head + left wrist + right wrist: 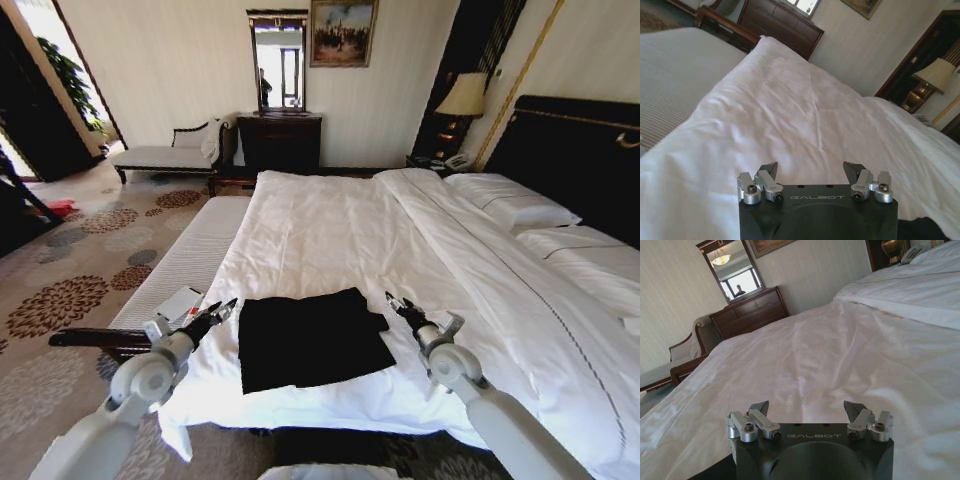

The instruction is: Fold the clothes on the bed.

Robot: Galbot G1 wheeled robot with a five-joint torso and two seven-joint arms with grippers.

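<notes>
The clothes point(310, 340), a black garment folded into a rough rectangle, lie flat on the white duvet near the foot edge of the bed point(330, 235). My left gripper point(218, 313) hovers just left of the garment, open and holding nothing. On the garment's other side my right gripper point(398, 305) is also open and empty, a little apart from the cloth. In the left wrist view the open left gripper point(811, 170) points over bare duvet, with a sliver of the black clothes point(925, 230) at the corner. The right gripper point(806, 409) stands open above white duvet in the right wrist view.
A pale striped bench point(195, 255) runs along the bed's left side. Pillows point(510, 205) and the dark headboard point(575, 150) are at the right. A dresser point(280, 140) with mirror and a chaise point(170, 155) stand at the far wall. Patterned carpet point(70, 290) lies to the left.
</notes>
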